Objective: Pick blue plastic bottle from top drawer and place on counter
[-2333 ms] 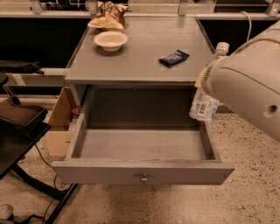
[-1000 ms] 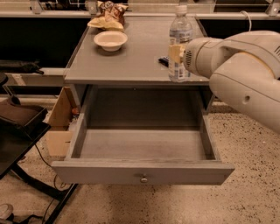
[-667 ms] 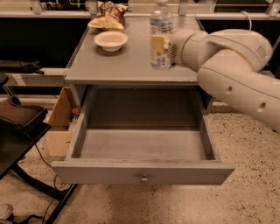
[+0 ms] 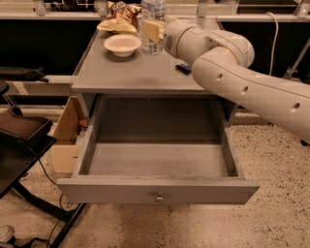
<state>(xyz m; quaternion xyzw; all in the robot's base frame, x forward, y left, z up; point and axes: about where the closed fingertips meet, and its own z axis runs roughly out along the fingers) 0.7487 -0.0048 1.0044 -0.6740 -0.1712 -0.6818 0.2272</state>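
Counter (image 4: 135, 72) carries the bowl (image 4: 122, 44), taken as landmark. Top drawer (image 4: 155, 162) is seen open, below and in front of the bowl. Blue plastic bottle (image 4: 150, 44) is held upright just right of the bowl, long axis vertical. Gripper (image 4: 154, 30) is clamped on it from the right. Base contact with the counter cannot be told.

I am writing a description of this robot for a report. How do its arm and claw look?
The arm is made of thick, rounded, glossy off-white segments, with a row of small dark round holes along its side. No loose cables or printed markings show. The claw, at the blue plastic bottle above the back of the counter, has a pale yellow finger.
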